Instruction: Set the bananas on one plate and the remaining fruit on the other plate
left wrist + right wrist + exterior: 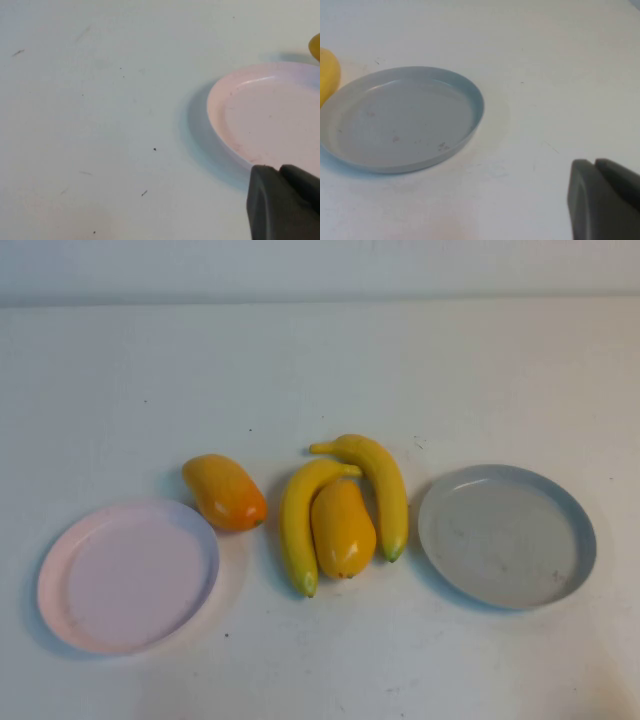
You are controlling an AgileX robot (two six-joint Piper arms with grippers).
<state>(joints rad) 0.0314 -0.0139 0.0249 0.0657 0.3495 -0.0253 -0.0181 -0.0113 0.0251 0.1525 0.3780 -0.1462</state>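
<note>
Two bananas lie at the table's middle, one on the left [297, 525] and one on the right [380, 485], with the yellow mango-like fruit [343, 528] between them, touching both. The orange fruit [224, 492] lies by the far right rim of the pink plate [127, 575]. The grey plate [506, 535] sits to the right, empty. Neither arm shows in the high view. My left gripper [280, 172] is shut and empty, near the pink plate's rim [270, 115]. My right gripper [595, 165] is shut and empty, off to the side of the grey plate [400, 120].
The white table [320, 370] carries only the two plates and the fruit. A sliver of the orange fruit [315, 47] shows past the pink plate in the left wrist view. A yellow fruit's edge [327, 75] shows beside the grey plate in the right wrist view.
</note>
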